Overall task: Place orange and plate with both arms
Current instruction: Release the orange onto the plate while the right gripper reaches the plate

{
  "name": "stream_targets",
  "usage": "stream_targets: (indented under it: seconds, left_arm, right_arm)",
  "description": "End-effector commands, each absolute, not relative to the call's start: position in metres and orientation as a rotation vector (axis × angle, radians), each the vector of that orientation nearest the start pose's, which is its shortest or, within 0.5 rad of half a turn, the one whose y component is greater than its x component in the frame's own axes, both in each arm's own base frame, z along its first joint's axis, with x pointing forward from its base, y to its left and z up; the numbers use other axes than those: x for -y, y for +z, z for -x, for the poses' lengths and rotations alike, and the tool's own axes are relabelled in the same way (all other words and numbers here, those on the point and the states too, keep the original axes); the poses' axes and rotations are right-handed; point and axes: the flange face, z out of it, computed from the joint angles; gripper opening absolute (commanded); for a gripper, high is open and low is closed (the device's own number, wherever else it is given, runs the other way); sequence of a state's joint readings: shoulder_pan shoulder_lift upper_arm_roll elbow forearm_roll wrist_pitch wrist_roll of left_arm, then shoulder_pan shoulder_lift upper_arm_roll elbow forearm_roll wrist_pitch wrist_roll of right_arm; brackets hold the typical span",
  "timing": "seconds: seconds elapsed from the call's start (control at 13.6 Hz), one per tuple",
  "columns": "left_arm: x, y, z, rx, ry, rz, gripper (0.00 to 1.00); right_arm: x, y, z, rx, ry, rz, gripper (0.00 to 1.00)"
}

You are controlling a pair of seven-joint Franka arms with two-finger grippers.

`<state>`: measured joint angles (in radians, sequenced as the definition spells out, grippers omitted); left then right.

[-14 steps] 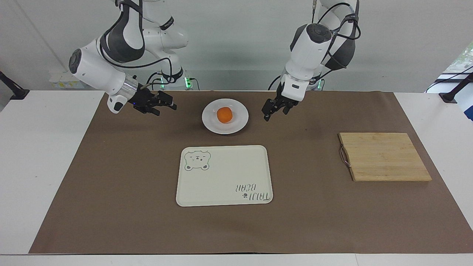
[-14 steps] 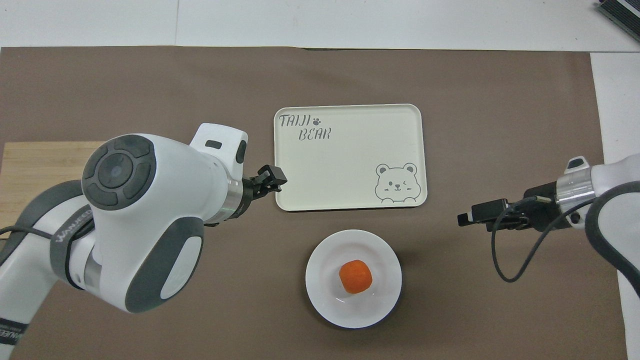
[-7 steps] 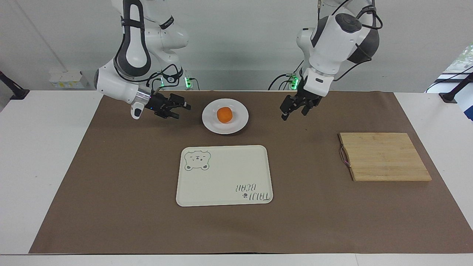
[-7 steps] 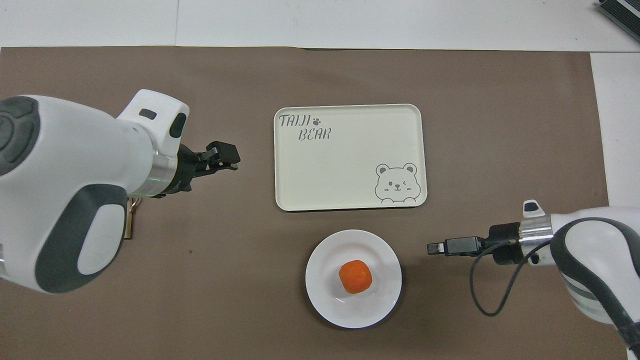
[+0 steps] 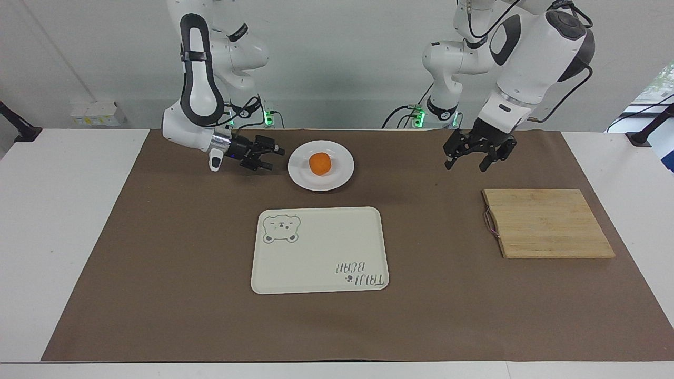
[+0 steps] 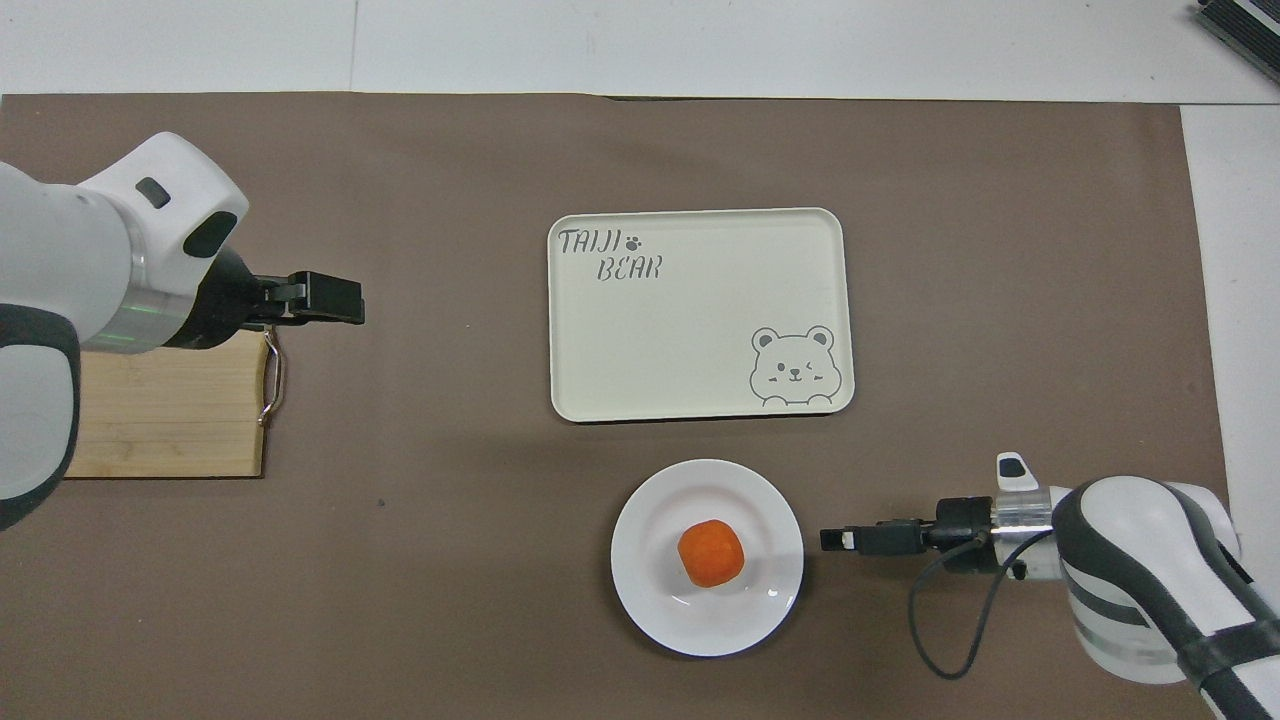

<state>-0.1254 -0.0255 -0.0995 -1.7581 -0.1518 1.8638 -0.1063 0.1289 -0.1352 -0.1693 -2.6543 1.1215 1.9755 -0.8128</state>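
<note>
The orange (image 5: pixel 320 163) was seen resting at the middle of the plate (image 5: pixel 342 177), which lay on the brown mat nearer to the robots than the bear tray (image 5: pixel 321 268). The right gripper (image 5: pixel 274 157) was held low and level just beside the plate's rim, fingers parted and empty — judged to be lined up for gripping the rim. The left gripper (image 5: pixel 466 161) was hung in the air over the mat near the cutting board (image 5: pixel 547 223), fingers spread and empty, apparently kept clear. The orange appeared small, round and bright; the plate glossy white, shallow, with a raised rim.
</note>
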Motion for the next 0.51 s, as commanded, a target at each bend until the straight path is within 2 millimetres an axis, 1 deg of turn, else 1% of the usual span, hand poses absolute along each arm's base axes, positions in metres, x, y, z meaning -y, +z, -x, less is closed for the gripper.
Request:
stream_targets:
  seconds: [0.0, 0.07, 0.15, 0.22, 0.29, 0.44]
  left_arm:
    - [0.115, 0.587, -0.560, -0.315, -0.181, 3.217, 1.00]
    - [0.103, 0.586, -0.562, -0.353, -0.184, 3.189, 1.00]
    - [0.099, 0.589, -0.564, -0.406, -0.195, 3.150, 1.00]
    - [0.090, 0.592, -0.566, -0.406, -0.202, 3.112, 1.00]
    - [0.075, 0.591, -0.570, -0.370, -0.176, 3.105, 1.00]
    - [0.041, 0.593, -0.574, -0.278, -0.142, 3.121, 1.00]
  right_arm:
    - [-0.048, 0.264, -0.367, 0.010, 0.028, 2.103, 1.00]
    - [-0.048, 0.253, -0.361, 0.011, 0.013, 2.097, 1.00]
    - [-0.059, 0.249, -0.358, 0.025, 0.018, 2.092, 1.00]
    - [-0.064, 0.248, -0.358, 0.026, 0.018, 2.097, 1.00]
    - [-0.063, 0.243, -0.356, 0.012, 0.022, 2.098, 1.00]
    - [-0.076, 0.240, -0.352, 0.012, 0.033, 2.094, 1.00]
